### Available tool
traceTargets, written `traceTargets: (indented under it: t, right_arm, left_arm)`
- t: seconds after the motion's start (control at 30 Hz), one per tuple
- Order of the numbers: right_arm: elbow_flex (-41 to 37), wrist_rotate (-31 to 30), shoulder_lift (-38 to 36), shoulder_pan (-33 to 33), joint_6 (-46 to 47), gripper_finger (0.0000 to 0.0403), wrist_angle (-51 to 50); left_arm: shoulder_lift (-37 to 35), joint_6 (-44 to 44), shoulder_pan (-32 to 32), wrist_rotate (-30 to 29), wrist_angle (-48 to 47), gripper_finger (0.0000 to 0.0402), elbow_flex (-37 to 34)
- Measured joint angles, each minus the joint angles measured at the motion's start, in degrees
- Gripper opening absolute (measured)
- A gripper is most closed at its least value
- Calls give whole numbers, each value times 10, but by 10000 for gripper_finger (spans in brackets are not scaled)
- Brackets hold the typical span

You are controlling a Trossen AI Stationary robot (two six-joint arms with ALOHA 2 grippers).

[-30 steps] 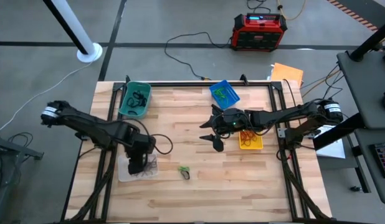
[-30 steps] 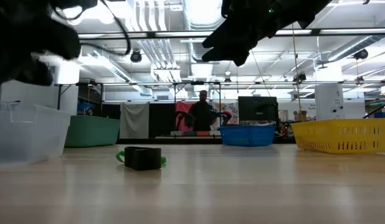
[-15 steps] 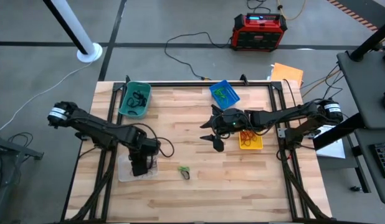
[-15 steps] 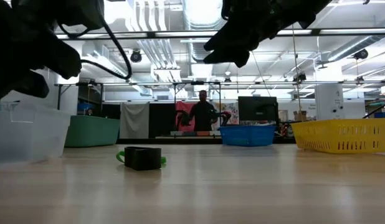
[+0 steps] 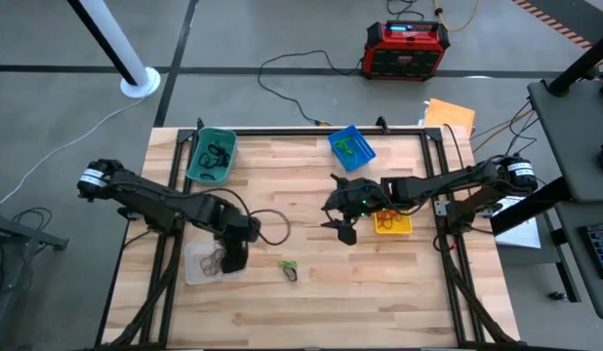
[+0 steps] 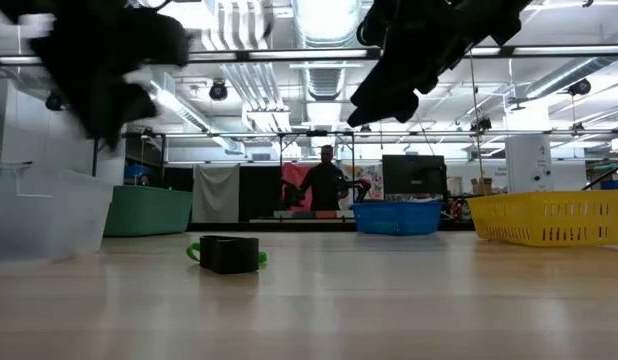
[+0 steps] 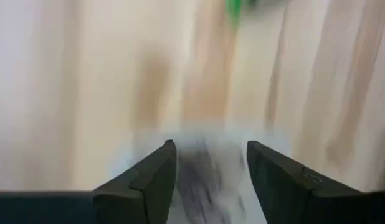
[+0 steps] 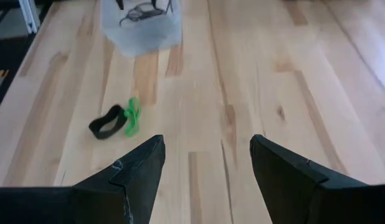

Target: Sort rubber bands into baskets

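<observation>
A green rubber band [image 8: 131, 116] lies on the wooden table beside a small black piece [image 8: 106, 125], both near the table's middle [image 5: 289, 268]. Dark rubber bands lie in the clear basket [image 5: 206, 261] at the near left. My left gripper [image 5: 231, 259] hangs open over that basket's right edge, its fingers pointing down with nothing between them [image 7: 211, 168]. My right gripper [image 5: 342, 230] hovers open above the table's middle, slanting down toward the green band [image 6: 196, 251]. The teal basket [image 5: 212, 156], blue basket [image 5: 351, 146] and yellow basket [image 5: 391, 219] hold bands too.
The teal and blue baskets stand at the far edge and the yellow basket at the right, under my right arm. Bare wood lies between the two grippers and along the near edge. In the low view a person [image 6: 325, 180] stands far behind the table.
My left gripper has gone from above the clear basket toward the table's right edge, as far as the basket's right rim, quickly enough to blur its wrist view. My right gripper has tipped a little further downward in place.
</observation>
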State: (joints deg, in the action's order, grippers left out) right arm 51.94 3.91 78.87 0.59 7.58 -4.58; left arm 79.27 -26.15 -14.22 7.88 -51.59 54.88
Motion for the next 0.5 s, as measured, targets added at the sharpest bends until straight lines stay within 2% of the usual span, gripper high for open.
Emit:
traceTargets:
  t: [0.1,0.17,0.27,0.33,0.5]
  right_arm:
    - [0,0,0,7,5,228,-16]
    - [0,1,-1,12,9,228,-35]
    - [0,1,-11,19,10,228,-75]
    - [0,1,-27,22,13,228,-105]
    - [-6,-10,-93,29,31,228,-157]
  left_arm:
    - [4,61,0,-107,96,182,22]
    - [12,119,1,-146,169,182,25]
    - [38,219,0,-144,269,182,25]
    - [63,266,0,-144,303,182,25]
    - [141,296,-2,-143,363,182,23]
